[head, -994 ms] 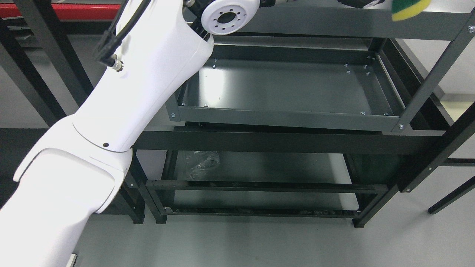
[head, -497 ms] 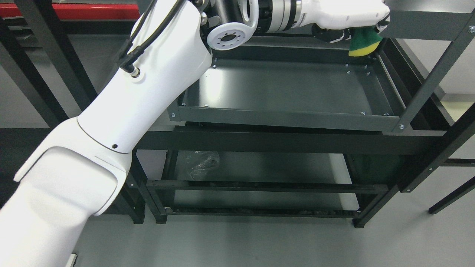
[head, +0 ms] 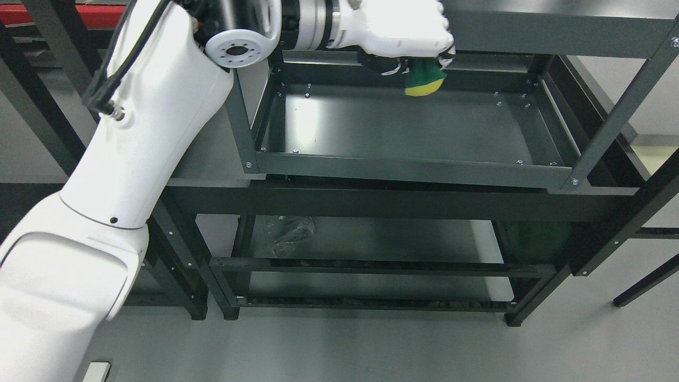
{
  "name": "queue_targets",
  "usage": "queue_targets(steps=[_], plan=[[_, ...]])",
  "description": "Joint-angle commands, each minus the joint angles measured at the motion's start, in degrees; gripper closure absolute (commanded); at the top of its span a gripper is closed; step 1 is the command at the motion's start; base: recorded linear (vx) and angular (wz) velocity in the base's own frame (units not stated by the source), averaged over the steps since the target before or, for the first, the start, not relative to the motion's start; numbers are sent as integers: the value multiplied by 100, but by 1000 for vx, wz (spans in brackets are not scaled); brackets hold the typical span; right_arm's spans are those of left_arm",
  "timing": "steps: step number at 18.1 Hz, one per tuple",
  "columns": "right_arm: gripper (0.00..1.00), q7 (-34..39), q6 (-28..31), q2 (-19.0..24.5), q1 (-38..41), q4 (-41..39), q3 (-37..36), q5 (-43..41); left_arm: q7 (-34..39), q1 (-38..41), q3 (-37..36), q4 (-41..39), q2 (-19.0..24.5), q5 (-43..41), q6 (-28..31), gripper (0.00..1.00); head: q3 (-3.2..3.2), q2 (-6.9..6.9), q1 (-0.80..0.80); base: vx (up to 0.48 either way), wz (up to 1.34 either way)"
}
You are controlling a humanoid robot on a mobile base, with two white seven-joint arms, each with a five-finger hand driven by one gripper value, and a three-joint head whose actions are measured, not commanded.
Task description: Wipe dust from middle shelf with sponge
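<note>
My left hand (head: 411, 50) reaches in from the lower left and is shut on a green and yellow sponge (head: 424, 83), yellow side down. The sponge hangs over the back edge of the dark grey middle shelf (head: 403, 127), near its centre. Whether it touches the shelf floor I cannot tell. The hand sits in front of the front rail of the top shelf (head: 557, 29). My right arm does not show.
The shelf is a shallow metal tray with raised rims and a front lip (head: 408, 170). Upright posts stand at the left (head: 238, 122) and right (head: 620, 106) front corners. A crumpled clear plastic bag (head: 286, 233) lies on the lower level. Black racks flank the unit.
My left hand came down from above the top shelf with the sponge, then slid left along the back of the middle shelf. The elbow swung left too.
</note>
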Motion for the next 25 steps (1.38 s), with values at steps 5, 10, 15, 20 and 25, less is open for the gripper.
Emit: queue_targets(steps=[5, 10, 15, 20, 25], plan=[[0, -3, 2, -100, 0, -100, 0, 0, -648, 723, 2694, -818, 2404, 1560, -59, 100, 0, 0, 0, 0, 0], [0, -3, 2, -100, 0, -100, 0, 0, -639, 1100, 2913, -783, 3066, 1984, -59, 100, 0, 0, 0, 0, 0], [0, -3, 2, -100, 0, -100, 0, 0, -630, 935, 2817, -782, 1508, 1512, -59, 100, 0, 0, 0, 0, 0], [0, -3, 2, -100, 0, -100, 0, 0, -369, 391, 2600, -11, -727, -140, -59, 100, 0, 0, 0, 0, 37], [0, -3, 2, -100, 0, -100, 0, 0, 2311, -672, 212, 342, -727, 398, 973, 100, 0, 0, 0, 1, 24]])
